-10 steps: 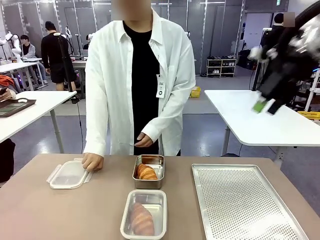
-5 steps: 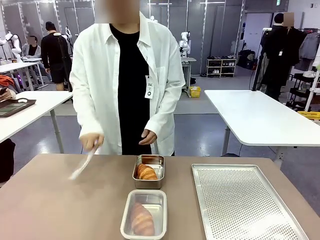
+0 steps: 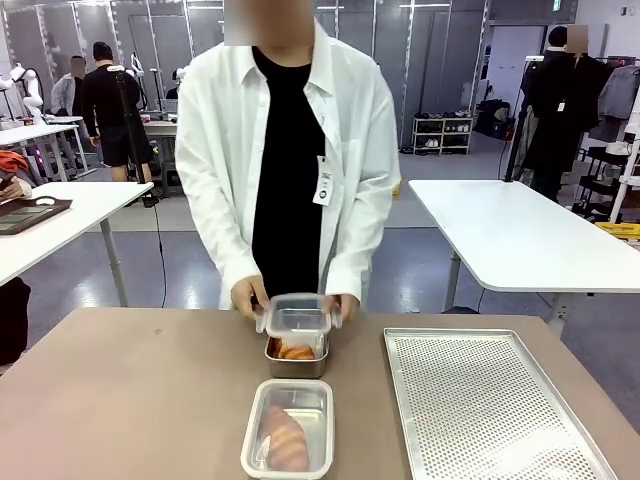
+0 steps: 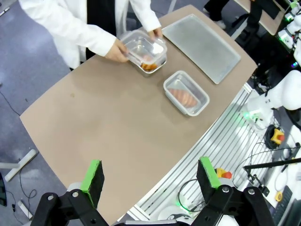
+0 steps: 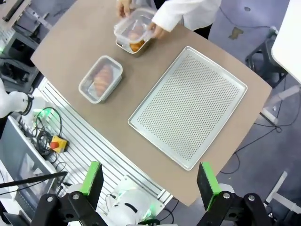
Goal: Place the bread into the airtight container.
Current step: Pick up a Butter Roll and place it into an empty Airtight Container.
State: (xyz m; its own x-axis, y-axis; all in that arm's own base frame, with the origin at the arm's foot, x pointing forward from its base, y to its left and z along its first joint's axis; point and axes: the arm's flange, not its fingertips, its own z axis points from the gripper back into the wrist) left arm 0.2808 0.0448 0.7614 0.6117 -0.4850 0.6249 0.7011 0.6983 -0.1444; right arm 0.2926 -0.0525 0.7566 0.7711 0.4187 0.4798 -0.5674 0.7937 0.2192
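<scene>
both end effectors (image 4: 149,176) (image 5: 148,181) hung wide, empty. bread (image 3: 296,351) in the far metal container (image 3: 296,362) looked soft, flaky; grip mid-body, lightly.

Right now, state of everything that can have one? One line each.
Metal container: open, bread inside, lid not yet on.
Clear lid: held in both of the person's hands, just above the metal container.
Plastic container: lid on, bread inside.
Perforated tray: flat on the table, nothing on it.
Left gripper: open, holding nothing, high above the table.
Right gripper: open, holding nothing, high above the table.
</scene>
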